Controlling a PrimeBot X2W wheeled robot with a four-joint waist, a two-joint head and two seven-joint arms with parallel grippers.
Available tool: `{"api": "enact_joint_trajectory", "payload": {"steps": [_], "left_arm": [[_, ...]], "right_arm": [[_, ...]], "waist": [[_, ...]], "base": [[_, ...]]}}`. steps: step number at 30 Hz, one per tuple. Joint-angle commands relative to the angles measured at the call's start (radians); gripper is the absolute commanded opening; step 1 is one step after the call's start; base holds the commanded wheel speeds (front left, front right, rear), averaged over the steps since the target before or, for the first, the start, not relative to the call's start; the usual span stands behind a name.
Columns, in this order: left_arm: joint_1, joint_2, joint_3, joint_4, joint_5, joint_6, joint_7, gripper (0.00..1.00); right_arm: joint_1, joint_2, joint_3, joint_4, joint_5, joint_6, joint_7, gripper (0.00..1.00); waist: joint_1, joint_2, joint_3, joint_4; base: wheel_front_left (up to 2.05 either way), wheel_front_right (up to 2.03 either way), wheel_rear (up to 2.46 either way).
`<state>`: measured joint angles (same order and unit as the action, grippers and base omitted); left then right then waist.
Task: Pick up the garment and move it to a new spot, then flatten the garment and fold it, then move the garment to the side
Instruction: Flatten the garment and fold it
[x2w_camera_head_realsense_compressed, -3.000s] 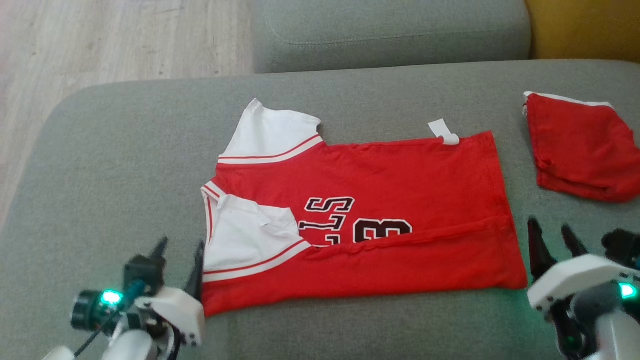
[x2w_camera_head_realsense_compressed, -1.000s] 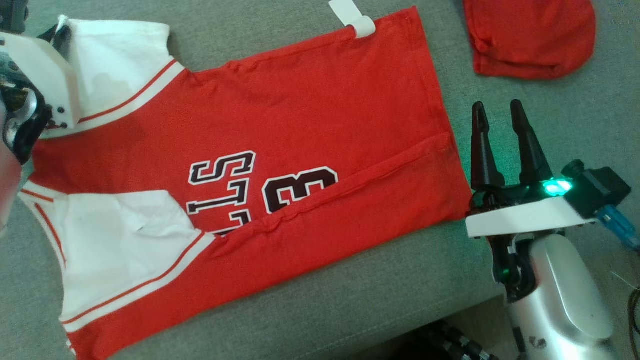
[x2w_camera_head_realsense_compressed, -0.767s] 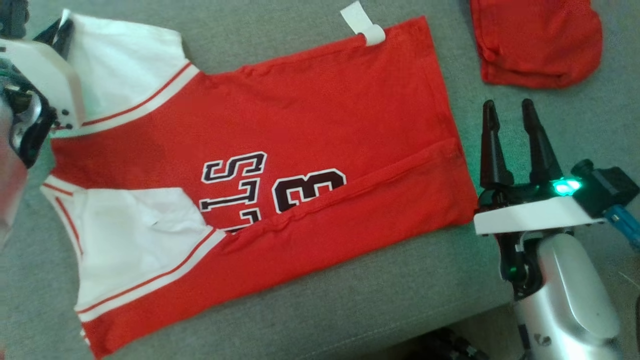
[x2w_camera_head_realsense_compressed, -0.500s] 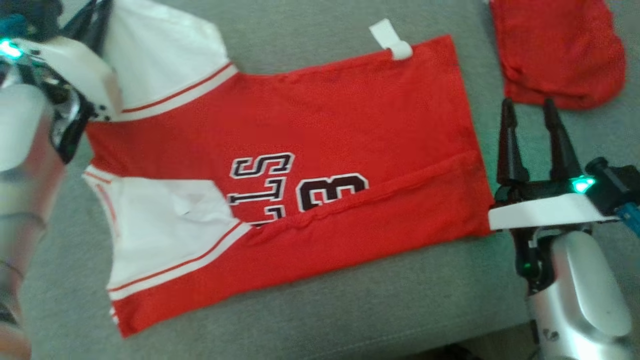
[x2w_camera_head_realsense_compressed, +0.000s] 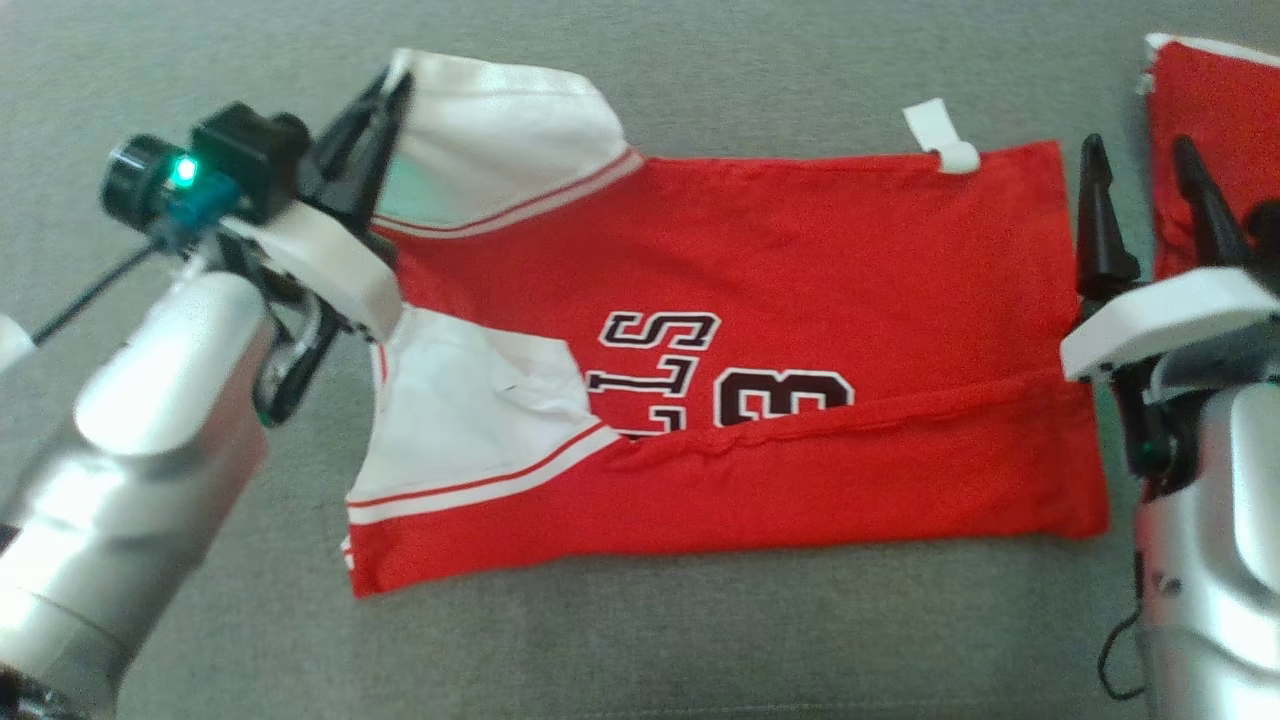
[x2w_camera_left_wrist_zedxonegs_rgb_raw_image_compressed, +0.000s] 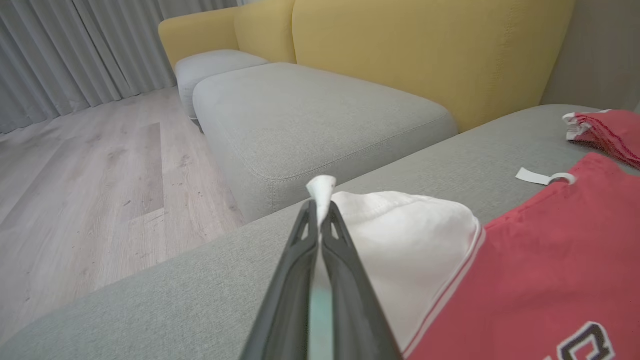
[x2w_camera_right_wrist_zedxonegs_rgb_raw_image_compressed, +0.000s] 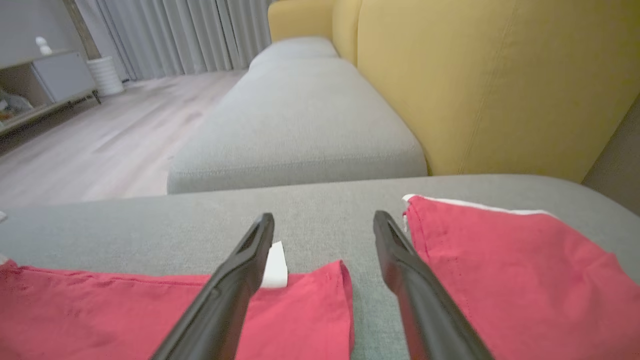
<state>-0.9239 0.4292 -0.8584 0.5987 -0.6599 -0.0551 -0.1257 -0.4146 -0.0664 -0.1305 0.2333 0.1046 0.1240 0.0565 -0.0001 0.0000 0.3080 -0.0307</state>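
Observation:
The garment is a red jersey with white sleeves and black lettering, lying flat on the grey cushion with its near long edge folded in. My left gripper is shut on the tip of the far white sleeve, lifting it a little; in the left wrist view the pinched sleeve tip pokes out above the closed fingers. My right gripper stands open just past the jersey's hem, above the grey strip between the two red cloths, holding nothing.
A second red cloth, folded, lies at the far right, close beside my right gripper. A white tag sticks out from the jersey's far edge. A grey ottoman, yellow sofa back and wooden floor lie beyond.
My left gripper has finished closing on the far white sleeve tip and raised it slightly. The head camera has swung, shifting the whole picture. My right gripper stays open beside the hem.

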Motion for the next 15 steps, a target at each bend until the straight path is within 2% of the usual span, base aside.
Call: {"api": "enact_joint_trajectory", "payload": {"steps": [1,8,15], "left_arm": [[-0.030,0.038,0.031,-0.046,-0.002,0.013,-0.003,0.00],[0.018,0.058,0.013,-0.203,0.000,0.052,0.036,0.00],[0.021,0.076,0.005,-0.297,0.004,0.076,0.071,0.00]], "right_arm": [[-0.044,-0.013,0.009,-0.019,-0.014,0.007,0.026,1.00],[-0.176,-0.033,-0.067,0.175,-0.117,0.007,0.203,1.00],[-0.309,-0.050,-0.097,0.383,-0.190,0.007,0.267,1.00]], "waist": [[0.0001,0.0000,-0.006,0.025],[0.0001,0.0000,0.017,0.060],[0.0001,0.0000,0.058,0.077]], "base": [[0.00,0.00,0.00],[0.00,0.00,0.00],[0.00,0.00,0.00]]}}
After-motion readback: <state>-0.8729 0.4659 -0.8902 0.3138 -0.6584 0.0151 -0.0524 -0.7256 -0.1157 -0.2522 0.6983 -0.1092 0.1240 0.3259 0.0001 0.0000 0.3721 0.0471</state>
